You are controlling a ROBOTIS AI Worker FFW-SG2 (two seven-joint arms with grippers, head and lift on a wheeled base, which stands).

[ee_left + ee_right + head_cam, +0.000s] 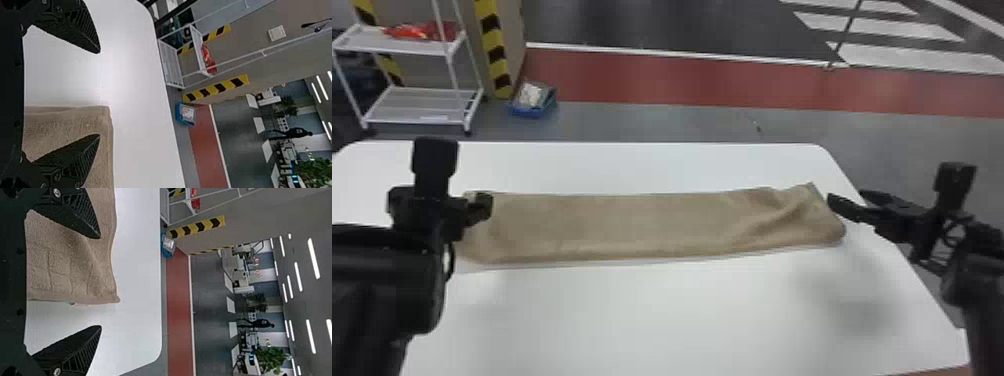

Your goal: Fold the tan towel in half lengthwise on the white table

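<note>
The tan towel lies as a long strip running left to right across the white table, its right end wrinkled. My left gripper is over the strip's left end; in the left wrist view the same gripper is open, one finger over the towel and the other over bare tabletop. At the strip's right end, my right gripper stands open. The right wrist view has that gripper straddling the end edge of the towel, nothing held between its fingers.
Beyond the table's far edge are a white wire shelf with red items on it, a striped yellow-and-black post and a blue box on the floor. The table's right edge runs under the right arm.
</note>
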